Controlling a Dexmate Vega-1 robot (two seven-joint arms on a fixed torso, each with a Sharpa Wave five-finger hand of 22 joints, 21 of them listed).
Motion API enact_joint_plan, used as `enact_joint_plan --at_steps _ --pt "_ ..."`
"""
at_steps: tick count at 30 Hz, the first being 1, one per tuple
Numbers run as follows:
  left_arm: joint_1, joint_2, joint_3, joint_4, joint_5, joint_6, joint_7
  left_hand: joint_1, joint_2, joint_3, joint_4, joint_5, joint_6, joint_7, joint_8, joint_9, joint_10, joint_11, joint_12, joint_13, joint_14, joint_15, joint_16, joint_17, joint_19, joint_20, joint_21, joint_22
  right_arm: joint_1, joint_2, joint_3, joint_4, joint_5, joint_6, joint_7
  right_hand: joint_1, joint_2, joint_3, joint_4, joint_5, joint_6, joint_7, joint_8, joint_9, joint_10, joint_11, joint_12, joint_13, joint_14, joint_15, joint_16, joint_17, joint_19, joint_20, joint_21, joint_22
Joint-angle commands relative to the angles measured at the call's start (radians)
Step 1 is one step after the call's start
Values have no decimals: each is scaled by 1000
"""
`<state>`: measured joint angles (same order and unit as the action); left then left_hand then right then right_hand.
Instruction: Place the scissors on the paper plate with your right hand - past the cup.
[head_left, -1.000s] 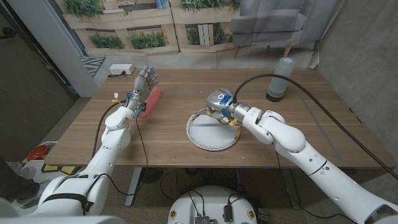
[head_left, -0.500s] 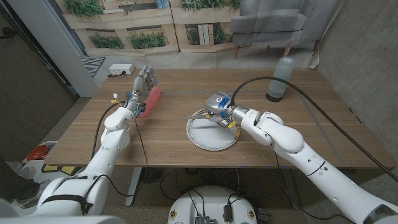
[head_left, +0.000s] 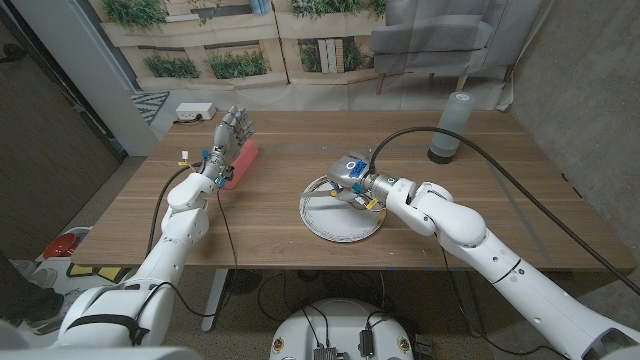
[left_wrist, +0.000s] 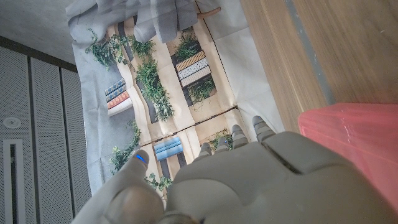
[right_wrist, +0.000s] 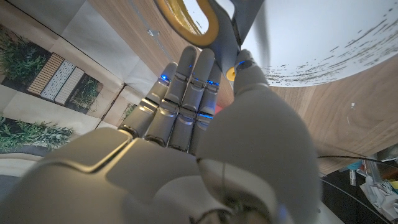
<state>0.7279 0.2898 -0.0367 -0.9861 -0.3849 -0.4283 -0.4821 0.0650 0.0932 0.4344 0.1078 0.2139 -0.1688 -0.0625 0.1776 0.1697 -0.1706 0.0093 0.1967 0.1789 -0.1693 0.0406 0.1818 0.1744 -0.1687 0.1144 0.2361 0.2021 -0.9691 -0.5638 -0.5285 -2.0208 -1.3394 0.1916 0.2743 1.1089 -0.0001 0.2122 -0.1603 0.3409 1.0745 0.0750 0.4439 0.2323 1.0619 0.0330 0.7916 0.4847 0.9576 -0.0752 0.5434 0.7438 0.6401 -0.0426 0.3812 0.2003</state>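
A white paper plate (head_left: 338, 222) lies at the middle of the table. My right hand (head_left: 352, 177) is over its far rim and holds the scissors (head_left: 322, 184), whose grey blades point left along the rim. In the right wrist view my fingers (right_wrist: 186, 87) and thumb close on the grey scissors (right_wrist: 231, 28) just below their yellow handle ring (right_wrist: 208, 22), above the plate (right_wrist: 323, 37). I cannot tell whether the scissors touch the plate. The tall grey cup (head_left: 449, 126) stands at the back right, away from the hand. My left hand (head_left: 231, 133) points level toward the back with its fingers apart, holding nothing.
A pink block (head_left: 241, 165) lies beside my left hand, also seen as the pink block (left_wrist: 354, 137) in the left wrist view. A black cable (head_left: 520, 160) arcs over the right half of the table. A white power strip (head_left: 195, 111) sits at the far left edge.
My right hand has come down and slightly nearer with the scissors, closer to the plate's far rim. The left arm has not moved.
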Motion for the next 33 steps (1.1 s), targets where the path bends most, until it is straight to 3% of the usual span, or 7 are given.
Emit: enact_joint_plan --at_steps 1,2,4,10,13,17,33 --pt "14 1 -6 -19 -9 15 3 -3 4 -3 0 8 -19 2 4 3 -108 5 3 3 -141 7 2 4 -60 6 -1 2 -7 3 -4 5 3 -2 17 71 65 41 19 11 94 -4 -1 206 9 -1 0 3 71 -64 -1 5 0 6 6 0" --pt "15 1 -6 -20 -8 15 4 -2 4 -3 0 8 -19 1 4 3 -111 -11 1 3 -141 7 2 4 -60 5 -1 2 -7 3 -4 5 6 -1 23 72 65 42 19 11 95 -2 0 207 10 -2 0 3 70 -63 -1 5 0 6 6 0" --pt "17 0 -7 -23 -10 17 4 -2 4 -4 0 8 -19 1 4 3 -109 6 2 3 -141 6 2 4 -60 6 -1 2 -6 3 -5 5 6 -1 33 72 64 42 19 12 95 -3 -1 207 9 0 -1 4 72 -63 -2 4 0 7 7 0" --pt "19 0 -8 -27 -11 19 3 -2 4 -4 0 8 -19 1 3 3 -104 10 4 3 -141 5 2 4 -61 5 -1 1 -6 4 -6 6 7 -5 51 71 63 45 19 14 97 -4 -2 207 8 -2 -3 4 73 -62 -6 3 -1 8 8 0" --pt "23 0 -8 -32 -12 22 4 -2 4 -4 0 8 -19 1 3 3 -110 -3 2 3 -141 6 2 4 -60 6 -1 1 -2 5 -9 8 11 -4 78 70 62 45 20 15 97 -2 -3 207 12 -1 -6 -2 73 -60 -7 4 0 9 9 0" --pt "27 0 -10 -40 -11 25 8 -2 4 -4 0 8 -19 1 4 3 -107 6 3 3 -141 7 2 4 -59 6 -1 1 6 8 -16 15 6 -4 106 69 63 45 21 15 98 -6 -6 205 9 0 -6 1 72 -60 -5 8 -2 9 9 -1" --pt "34 1 -11 -48 -10 30 12 -2 4 -5 0 8 -17 1 4 3 -107 -1 3 3 -140 7 2 4 -61 7 -2 1 9 10 -20 33 -10 -18 128 68 64 49 22 17 97 -3 -13 201 6 0 -14 -3 70 -63 -9 13 -5 10 11 -1"
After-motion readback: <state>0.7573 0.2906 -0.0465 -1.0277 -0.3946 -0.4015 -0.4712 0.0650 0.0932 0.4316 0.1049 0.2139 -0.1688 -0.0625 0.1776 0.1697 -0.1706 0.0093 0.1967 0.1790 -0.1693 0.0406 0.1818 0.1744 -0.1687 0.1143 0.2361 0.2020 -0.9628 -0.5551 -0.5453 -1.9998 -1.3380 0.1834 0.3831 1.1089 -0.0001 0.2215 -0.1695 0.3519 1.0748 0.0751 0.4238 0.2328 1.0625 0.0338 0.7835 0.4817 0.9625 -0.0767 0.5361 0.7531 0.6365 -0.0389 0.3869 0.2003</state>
